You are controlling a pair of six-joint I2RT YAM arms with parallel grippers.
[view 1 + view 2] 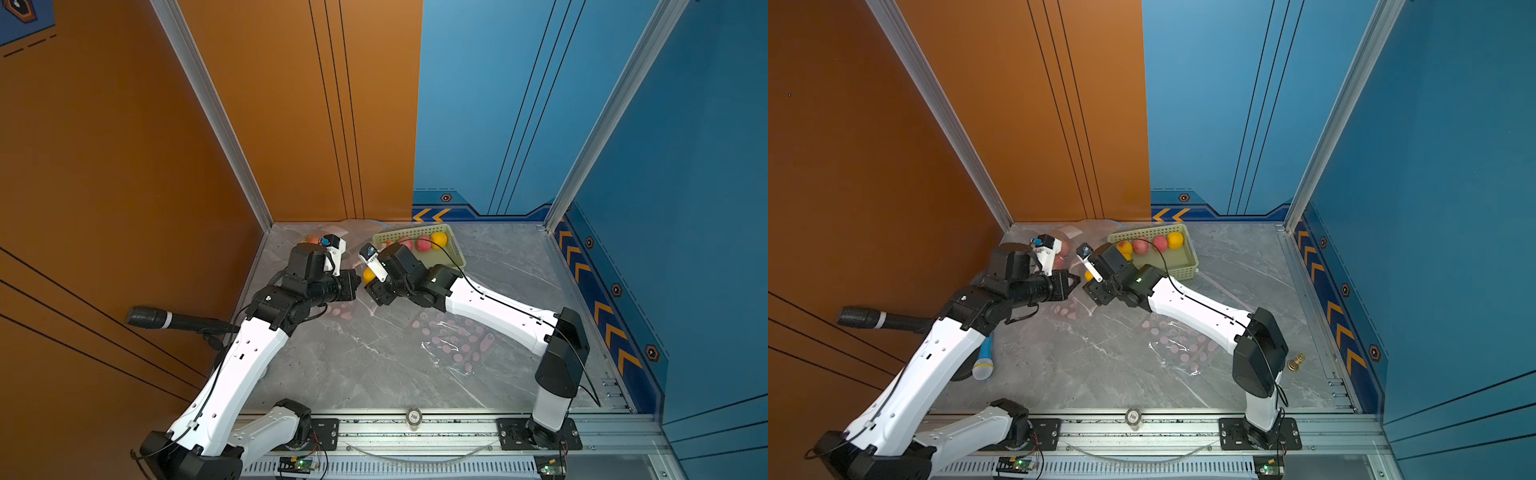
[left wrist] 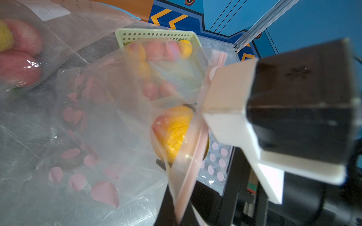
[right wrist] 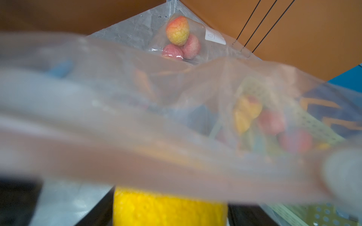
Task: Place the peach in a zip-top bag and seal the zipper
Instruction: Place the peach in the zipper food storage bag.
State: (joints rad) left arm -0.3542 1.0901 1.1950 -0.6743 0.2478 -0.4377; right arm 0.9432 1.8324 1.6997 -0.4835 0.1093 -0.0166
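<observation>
Left wrist view, Ben: is the peach [image 2: 174, 133] in yet?

Not that I can swear to, Ana. It hangs right at the mouth of the zip-top bag [image 2: 117, 117], seen through the film, with the pink zipper strip [image 2: 195, 156] running just beside it. Whether it has crossed the rim I cannot tell.

Who has what?

The left gripper [image 2: 204, 114] is clamped on the bag's rim and holds the mouth up off the table [image 1: 374, 365]. The right gripper [image 3: 170, 214] has a jaw on each side of the peach. They are squeezing it, not letting go.

So where are we?

About midway, I'd judge. The fruit is out of the basket [image 1: 455, 245] at the far side, where other peaches [image 1: 424, 243] lie, and it is up against the opening. Dropping it fully inside is the step in hand. The zipper stands open, so sealing has not begun.
</observation>
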